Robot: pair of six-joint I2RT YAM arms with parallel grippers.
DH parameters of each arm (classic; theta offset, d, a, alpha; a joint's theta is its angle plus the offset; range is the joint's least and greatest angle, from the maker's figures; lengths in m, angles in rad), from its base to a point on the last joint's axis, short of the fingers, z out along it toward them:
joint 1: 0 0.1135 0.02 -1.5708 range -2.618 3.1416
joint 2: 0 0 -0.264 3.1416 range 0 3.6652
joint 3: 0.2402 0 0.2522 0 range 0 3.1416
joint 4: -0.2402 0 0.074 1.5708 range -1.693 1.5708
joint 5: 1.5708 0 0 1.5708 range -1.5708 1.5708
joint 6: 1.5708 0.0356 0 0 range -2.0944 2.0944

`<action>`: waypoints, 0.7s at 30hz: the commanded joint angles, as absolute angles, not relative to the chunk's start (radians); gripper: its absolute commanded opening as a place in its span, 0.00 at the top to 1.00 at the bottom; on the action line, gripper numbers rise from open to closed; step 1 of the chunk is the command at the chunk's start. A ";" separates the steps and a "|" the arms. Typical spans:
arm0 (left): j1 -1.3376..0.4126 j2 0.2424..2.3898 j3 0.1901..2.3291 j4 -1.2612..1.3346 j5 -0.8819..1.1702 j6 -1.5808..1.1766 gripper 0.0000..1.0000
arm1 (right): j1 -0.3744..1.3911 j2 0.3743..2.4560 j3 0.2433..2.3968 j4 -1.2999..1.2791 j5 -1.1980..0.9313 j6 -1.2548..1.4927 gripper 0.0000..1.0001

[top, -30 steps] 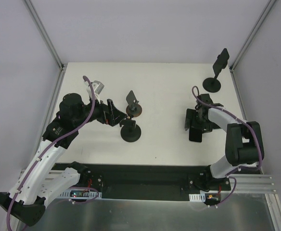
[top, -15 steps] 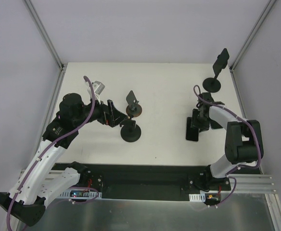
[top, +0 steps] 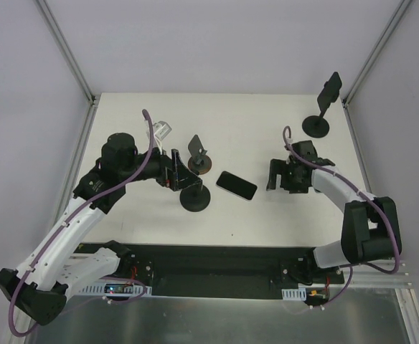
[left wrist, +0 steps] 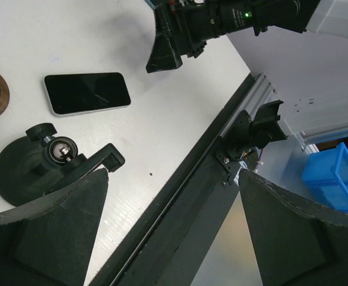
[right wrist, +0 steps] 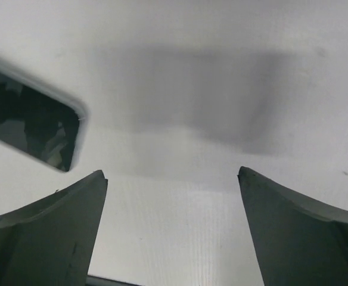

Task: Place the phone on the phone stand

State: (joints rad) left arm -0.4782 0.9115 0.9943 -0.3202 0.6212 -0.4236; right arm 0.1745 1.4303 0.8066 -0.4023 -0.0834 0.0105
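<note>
The black phone (top: 237,185) lies flat, screen up, on the white table between the two arms. It also shows in the left wrist view (left wrist: 86,93) and at the left edge of the right wrist view (right wrist: 25,122). The black phone stand (top: 195,195) has a round base and a tilted plate (top: 195,147), and stands just left of the phone. Its base and ball joint show in the left wrist view (left wrist: 28,167). My left gripper (top: 177,173) is open and empty beside the stand. My right gripper (top: 272,177) is open and empty, just right of the phone.
A second black stand (top: 317,126) stands at the back right corner. A round brown disc (top: 204,166) lies behind the near stand. The table's dark front rail (left wrist: 180,196) runs along the near edge. Frame posts rise at both back corners.
My right gripper held the phone before; now its jaws are open and the phone lies on the table to its left. My left arm has shifted a little right, toward the stand.
</note>
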 commanded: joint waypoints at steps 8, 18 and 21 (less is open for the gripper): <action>-0.492 0.819 0.994 -0.244 0.664 -0.411 0.06 | 0.426 1.707 1.222 -0.491 -0.327 -0.397 0.03; -0.492 0.765 0.954 -0.241 0.713 -0.348 0.04 | 0.554 1.885 1.371 -0.497 -0.344 -0.603 0.03; -0.492 0.765 0.954 -0.241 0.719 -0.339 0.04 | 0.584 1.954 1.422 -0.540 -0.315 -0.623 0.03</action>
State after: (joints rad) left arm -0.4854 0.7712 0.9649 -0.2760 0.6781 -0.3817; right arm 0.5545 1.8874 1.3357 -0.4843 -0.3126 -0.5388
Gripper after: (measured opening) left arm 0.958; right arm 0.966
